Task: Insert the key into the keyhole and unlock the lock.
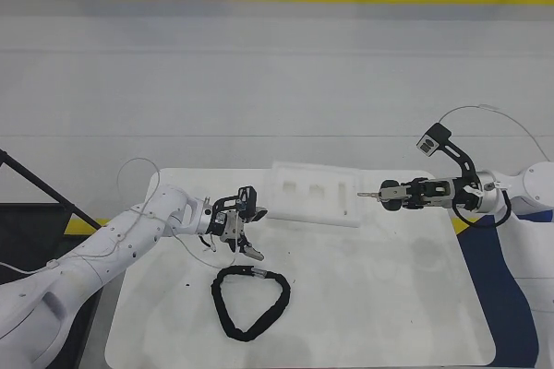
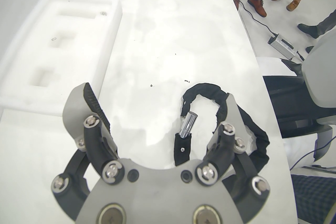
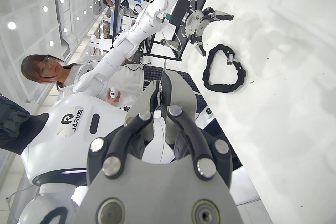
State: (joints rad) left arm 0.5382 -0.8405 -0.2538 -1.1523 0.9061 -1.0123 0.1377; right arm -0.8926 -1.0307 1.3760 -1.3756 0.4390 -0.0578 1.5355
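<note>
A black fabric-sleeved chain lock (image 1: 249, 304) lies looped on the white table (image 1: 397, 295), and its silver lock cylinder (image 2: 187, 125) points up out of one end. My left gripper (image 1: 258, 235) hovers open just above and behind that end, with the cylinder between its spread fingers (image 2: 92, 104) but untouched. Across the table my right gripper (image 1: 380, 196) is shut on the key (image 1: 364, 196), whose thin blade (image 3: 164, 70) points toward the left arm. The lock (image 3: 223, 70) lies well apart from the key.
A white foam tray (image 1: 314, 194) with several rectangular recesses lies at the back of the table, between the two grippers. The table's edge runs close to the lock on its near side.
</note>
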